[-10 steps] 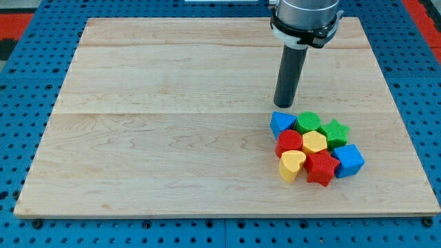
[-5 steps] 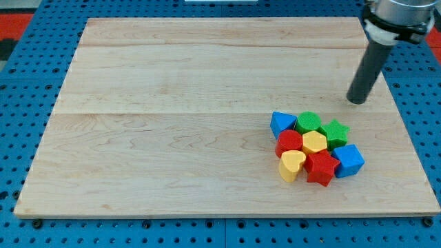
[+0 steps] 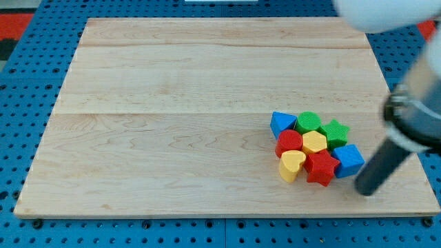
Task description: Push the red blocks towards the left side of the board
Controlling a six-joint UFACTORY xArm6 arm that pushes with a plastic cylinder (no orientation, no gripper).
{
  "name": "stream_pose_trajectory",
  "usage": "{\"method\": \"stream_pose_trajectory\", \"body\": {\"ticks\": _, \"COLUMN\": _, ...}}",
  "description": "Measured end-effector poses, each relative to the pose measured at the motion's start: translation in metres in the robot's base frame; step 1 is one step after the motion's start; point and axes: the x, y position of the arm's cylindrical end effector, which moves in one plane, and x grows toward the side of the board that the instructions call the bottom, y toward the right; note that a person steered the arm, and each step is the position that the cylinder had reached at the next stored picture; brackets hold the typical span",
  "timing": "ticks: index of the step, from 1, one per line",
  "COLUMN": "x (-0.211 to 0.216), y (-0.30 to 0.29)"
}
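The arm carried no pincer at all, only a straight dark rod, so nothing could open, close or hold; my tip [image 3: 366, 191] rested on the wooden board [image 3: 172, 124] toward the view's lower right, and the rod above it was blurred. The tip stood at about four o'clock from the huddle of blocks, just beside the blue cube [image 3: 349, 160] and apart from it by a narrow strip of bare wood, so it touched no block as far as could be made out. The blocks sat packed together in the view's right half of the board, below its middle line. The two red ones lay within that pack: the red star [image 3: 320, 167] at the cluster's six o'clock edge, pressed between the yellow heart [image 3: 291, 164] at its nine o'clock and the blue cube at its three o'clock, and a rounded red block [image 3: 289, 142], its exact shape hard to tell, at the cluster's nine o'clock side, directly above the yellow heart. A yellow hexagon [image 3: 315, 142] filled the centre, touching both red blocks. The blue triangle [image 3: 281, 123] sat at the eleven o'clock corner, the green round block [image 3: 309, 121] at twelve o'clock, and the green star [image 3: 335, 131] at two o'clock, above the blue cube.
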Motion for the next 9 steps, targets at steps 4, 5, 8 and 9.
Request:
{"method": "stream_pose_trajectory", "body": {"ticks": 4, "x": -0.053, "y": -0.06}}
{"method": "stream_pose_trajectory", "body": {"ticks": 5, "x": -0.062, "y": -0.044}}
{"method": "stream_pose_trajectory", "body": {"ticks": 8, "x": -0.106, "y": -0.097}}
{"method": "stream_pose_trajectory", "body": {"ticks": 9, "x": -0.108, "y": -0.113}}
